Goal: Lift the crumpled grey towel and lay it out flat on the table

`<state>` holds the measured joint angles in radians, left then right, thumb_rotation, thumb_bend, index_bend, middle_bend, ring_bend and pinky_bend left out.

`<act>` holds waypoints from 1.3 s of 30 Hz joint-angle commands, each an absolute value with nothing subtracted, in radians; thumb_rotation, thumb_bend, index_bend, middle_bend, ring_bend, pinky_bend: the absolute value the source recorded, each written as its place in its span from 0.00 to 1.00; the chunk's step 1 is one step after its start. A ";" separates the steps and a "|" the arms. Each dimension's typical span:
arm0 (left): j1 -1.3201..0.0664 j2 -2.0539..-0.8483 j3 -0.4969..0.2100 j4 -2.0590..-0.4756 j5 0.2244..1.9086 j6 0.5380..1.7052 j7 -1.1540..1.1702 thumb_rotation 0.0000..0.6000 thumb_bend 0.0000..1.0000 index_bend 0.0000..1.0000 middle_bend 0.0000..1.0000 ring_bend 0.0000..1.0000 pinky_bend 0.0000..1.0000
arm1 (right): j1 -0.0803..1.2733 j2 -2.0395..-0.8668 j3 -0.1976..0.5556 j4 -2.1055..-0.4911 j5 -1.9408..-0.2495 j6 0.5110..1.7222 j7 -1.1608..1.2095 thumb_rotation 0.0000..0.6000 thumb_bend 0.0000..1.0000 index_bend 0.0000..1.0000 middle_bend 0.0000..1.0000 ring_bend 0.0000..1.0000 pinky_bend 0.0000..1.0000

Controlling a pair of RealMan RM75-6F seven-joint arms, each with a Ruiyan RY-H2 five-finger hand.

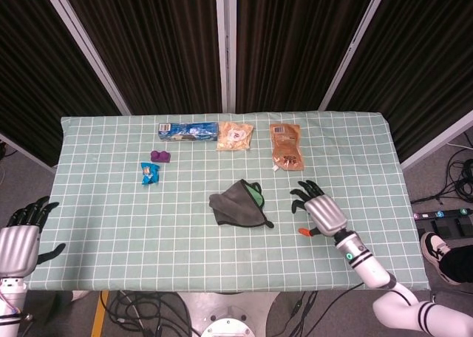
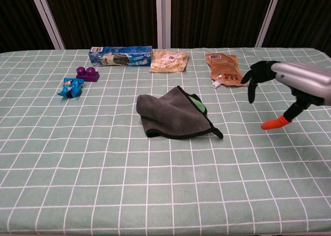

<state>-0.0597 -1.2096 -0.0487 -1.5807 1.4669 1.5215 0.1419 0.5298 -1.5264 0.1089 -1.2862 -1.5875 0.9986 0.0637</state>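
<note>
The crumpled grey towel (image 1: 236, 205) (image 2: 173, 115) lies near the middle of the table, folded over on itself, with a green patch showing at its right side. My right hand (image 1: 319, 211) (image 2: 289, 86) hovers over the table a short way to the right of the towel, fingers spread, holding nothing; its thumb tip is orange. My left hand (image 1: 21, 233) stays off the table's front left corner, fingers apart and empty, and shows only in the head view.
Along the far side lie a blue box (image 1: 189, 130), a pale snack bag (image 1: 235, 136) and an orange-brown pouch (image 1: 287, 146). A purple block (image 1: 160, 157) and a blue wrapped item (image 1: 150, 172) sit at the left. The checked green tablecloth (image 1: 111, 219) covers the table.
</note>
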 commanded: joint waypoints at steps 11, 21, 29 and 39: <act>-0.067 -1.212 -0.053 -1.569 1.457 1.505 0.131 1.00 0.09 0.26 0.24 0.19 0.22 | 0.633 -1.861 0.091 -0.925 -1.630 1.060 0.163 1.00 0.00 0.48 0.18 0.00 0.00; -0.065 -1.212 -0.052 -1.559 1.444 1.492 0.109 1.00 0.09 0.26 0.24 0.19 0.22 | 0.648 -2.004 0.071 -0.725 -1.643 1.138 0.208 1.00 0.00 0.49 0.18 0.00 0.00; -0.069 -1.209 -0.051 -1.557 1.431 1.471 0.090 1.00 0.09 0.26 0.24 0.19 0.22 | 0.650 -2.105 0.051 -0.556 -1.655 1.202 0.255 1.00 0.00 0.49 0.18 0.00 0.00; -0.067 -1.202 -0.051 -1.556 1.432 1.473 0.072 1.00 0.08 0.26 0.24 0.19 0.22 | 0.665 -2.160 0.044 -0.440 -1.659 1.273 0.330 1.00 0.11 0.48 0.18 0.00 0.00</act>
